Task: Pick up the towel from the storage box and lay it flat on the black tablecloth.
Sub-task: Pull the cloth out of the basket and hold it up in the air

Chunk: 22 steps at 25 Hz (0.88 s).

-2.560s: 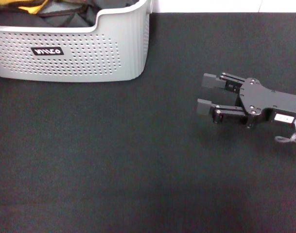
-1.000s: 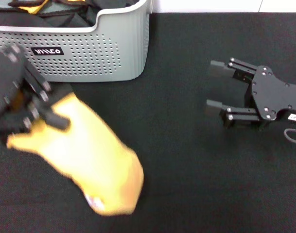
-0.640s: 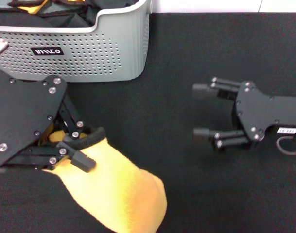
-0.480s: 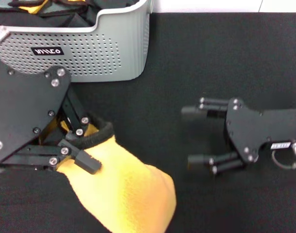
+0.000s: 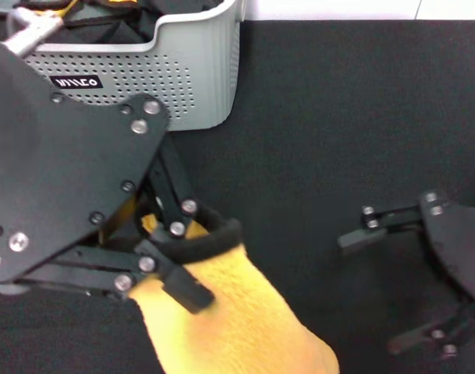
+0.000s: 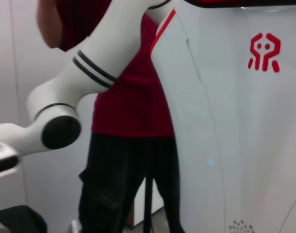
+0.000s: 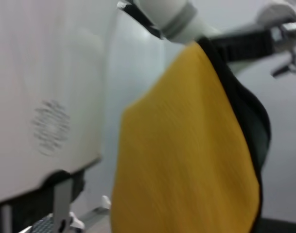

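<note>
While the left gripper [image 5: 179, 261] holds it up, clenched on one trimmed edge of the towel [image 5: 245, 327], the fleecy cloth droops limp and light below its jaws, clear of the storage box [image 5: 182, 78]; right gripper [image 5: 412, 284], jaws spread empty, should pinch a free corner above the black tablecloth [image 5: 338, 117]

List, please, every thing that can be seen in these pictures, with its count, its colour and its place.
towel: one, bright yellow-orange with black edge trim, hanging from the left gripper above the black tablecloth
storage box: one, light grey, perforated, far left on the cloth, dark fabric inside
black tablecloth: one, black, covering the whole work surface
person: one, dark red top, black trousers, standing behind the robot
left gripper: one, black, fingers shut on the towel's edge
right gripper: one, black, fingers open, low at the right
</note>
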### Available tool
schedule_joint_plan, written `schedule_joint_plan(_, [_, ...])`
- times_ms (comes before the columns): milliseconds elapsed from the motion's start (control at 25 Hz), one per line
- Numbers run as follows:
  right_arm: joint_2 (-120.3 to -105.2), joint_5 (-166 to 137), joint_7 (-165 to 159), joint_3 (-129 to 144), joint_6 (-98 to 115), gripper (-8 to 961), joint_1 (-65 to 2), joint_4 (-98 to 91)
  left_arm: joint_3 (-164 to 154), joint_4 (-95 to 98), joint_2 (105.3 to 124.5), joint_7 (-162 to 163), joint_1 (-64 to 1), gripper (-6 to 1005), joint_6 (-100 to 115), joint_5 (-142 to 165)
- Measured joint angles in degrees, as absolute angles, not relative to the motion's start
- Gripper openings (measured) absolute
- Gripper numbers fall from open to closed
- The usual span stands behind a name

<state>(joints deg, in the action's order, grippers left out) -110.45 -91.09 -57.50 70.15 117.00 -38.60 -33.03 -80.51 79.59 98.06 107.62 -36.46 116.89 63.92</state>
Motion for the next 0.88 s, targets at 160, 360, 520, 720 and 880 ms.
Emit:
schedule_joint_plan(160, [-109.05,-91.1,-57.5,69.1,119.4,856,-39.6,-36.0,-81.3,79.7,99.15,108.4,-37.8,23,116.9,63.9])
schedule_joint_plan(360, [-109.48,-91.4,-56.9,69.1,119.1,851,-42.1,-37.5,-82.0,79.9,101.35,109.5,-40.3,24,116.9,63.9])
schedule_joint_plan(520, [-110.33,-92.0,-54.6,69.5,118.7,841,-43.9,-37.7,-82.9,80.2,102.71,109.7,-42.6,24,116.8,64.2])
schedule_joint_plan(720, [-111.06,-93.3,-52.0,69.6,118.8,827,-46.2,-37.8,-83.0,80.0,103.54,109.8,-45.1,25,116.8,64.5])
schedule_joint_plan(880, [-111.57,-95.0,-50.8,69.8,119.2,817,-47.9,-37.8,-83.1,78.7,104.71,109.8,-47.4,25,116.8,66.8])
